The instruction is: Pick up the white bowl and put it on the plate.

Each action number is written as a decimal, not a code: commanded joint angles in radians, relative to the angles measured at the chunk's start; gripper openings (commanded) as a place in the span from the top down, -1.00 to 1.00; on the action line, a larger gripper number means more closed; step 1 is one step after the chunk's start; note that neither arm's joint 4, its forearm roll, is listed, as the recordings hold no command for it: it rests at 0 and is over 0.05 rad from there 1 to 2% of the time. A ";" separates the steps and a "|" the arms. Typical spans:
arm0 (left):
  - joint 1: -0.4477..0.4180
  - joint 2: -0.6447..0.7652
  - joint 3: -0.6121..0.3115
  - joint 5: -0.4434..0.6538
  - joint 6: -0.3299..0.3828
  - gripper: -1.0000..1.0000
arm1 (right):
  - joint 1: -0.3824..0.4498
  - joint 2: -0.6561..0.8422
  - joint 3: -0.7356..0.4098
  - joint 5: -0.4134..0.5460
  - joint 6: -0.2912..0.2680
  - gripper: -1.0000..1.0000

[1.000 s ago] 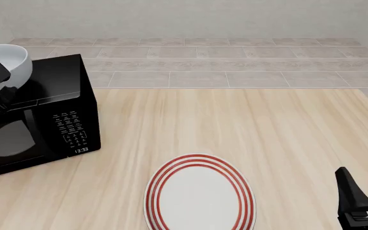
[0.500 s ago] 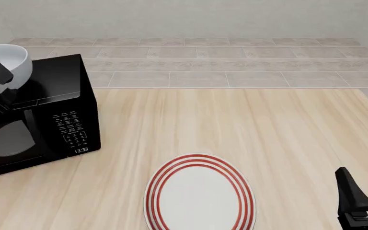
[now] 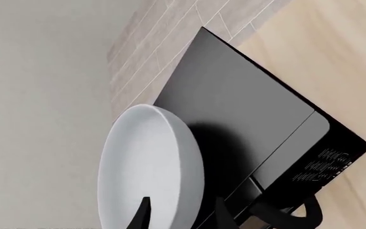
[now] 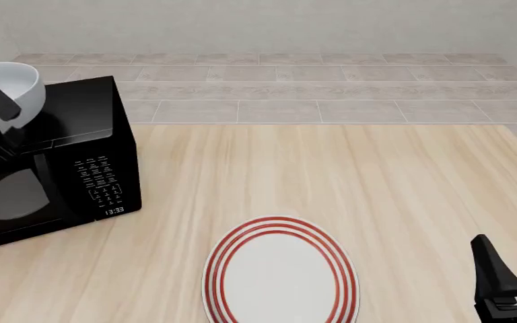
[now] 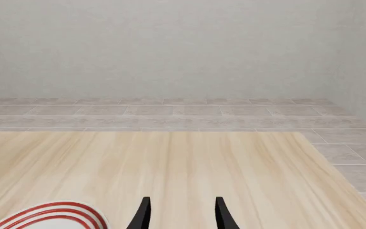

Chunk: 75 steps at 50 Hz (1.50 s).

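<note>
Backdrop, left wrist view: pale wall, tiled floor, light wood desk.
Microwave, left wrist view: black, standing on the desk; my lift starts above its top.
White bowl, left wrist view: tipped on edge, rim between my open left fingers, one inside, one outside; nothing in it.
Front view, bowl: white bowl resting on top of the microwave at far left, well apart from the plate.
Front view, plate: red-ringed, flat on the desk near the front edge, bare, waiting for the bowl.
Front view, right fingers: parked low at the right, holding nothing.
Right wrist view: right fingers set narrowly apart, empty; plate rim just beside them.
Judgement: closing on the rim and lifting is next; a rim pinch may let the bowl swing.
</note>
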 commanded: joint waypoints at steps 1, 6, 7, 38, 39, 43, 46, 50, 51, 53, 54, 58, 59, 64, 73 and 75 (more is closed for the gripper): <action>0.011 0.023 0.005 -0.012 -0.028 -1.00 | -0.004 -0.002 -0.001 0.003 0.000 -1.00; 0.015 0.035 0.005 -0.020 -0.024 -1.00 | -0.004 -0.001 -0.001 0.003 0.000 -1.00; 0.015 0.034 0.001 -0.016 -0.026 -1.00 | -0.004 -0.002 -0.001 0.003 0.000 -1.00; 0.034 0.014 -0.004 0.020 -0.015 1.00 | -0.004 -0.002 -0.001 0.003 0.000 -1.00; 0.034 0.006 -0.003 0.025 -0.012 1.00 | -0.004 -0.002 -0.001 0.003 0.000 -1.00; 0.036 -0.015 -0.014 0.046 -0.007 1.00 | -0.004 -0.002 -0.001 0.003 0.000 -1.00; 0.035 -0.033 -0.017 0.063 -0.003 1.00 | -0.004 -0.002 -0.001 0.003 0.000 -1.00; 0.029 -0.078 0.000 0.092 0.016 1.00 | -0.004 -0.002 -0.001 0.003 0.000 -1.00; 0.028 -0.083 -0.004 0.098 0.014 1.00 | -0.004 -0.001 -0.001 0.003 0.000 -1.00; 0.029 -0.101 -0.003 0.110 0.020 1.00 | -0.004 -0.001 -0.001 0.003 0.000 -1.00; 0.029 -0.107 -0.004 0.117 0.021 1.00 | -0.004 -0.001 -0.001 0.003 0.000 -1.00; 0.030 -0.138 0.009 0.149 0.035 1.00 | -0.004 -0.001 -0.001 0.003 0.000 -1.00; 0.022 -0.150 0.009 0.162 0.025 1.00 | -0.004 -0.002 -0.001 0.003 0.000 -1.00; -0.014 -0.207 0.007 0.215 0.002 1.00 | -0.004 -0.002 -0.001 0.003 0.000 -1.00; -0.129 -0.295 -0.015 0.319 -0.057 1.00 | -0.004 -0.001 -0.001 0.003 0.000 -1.00; -0.150 -0.305 -0.021 0.334 -0.066 1.00 | -0.004 -0.001 -0.001 0.003 0.000 -1.00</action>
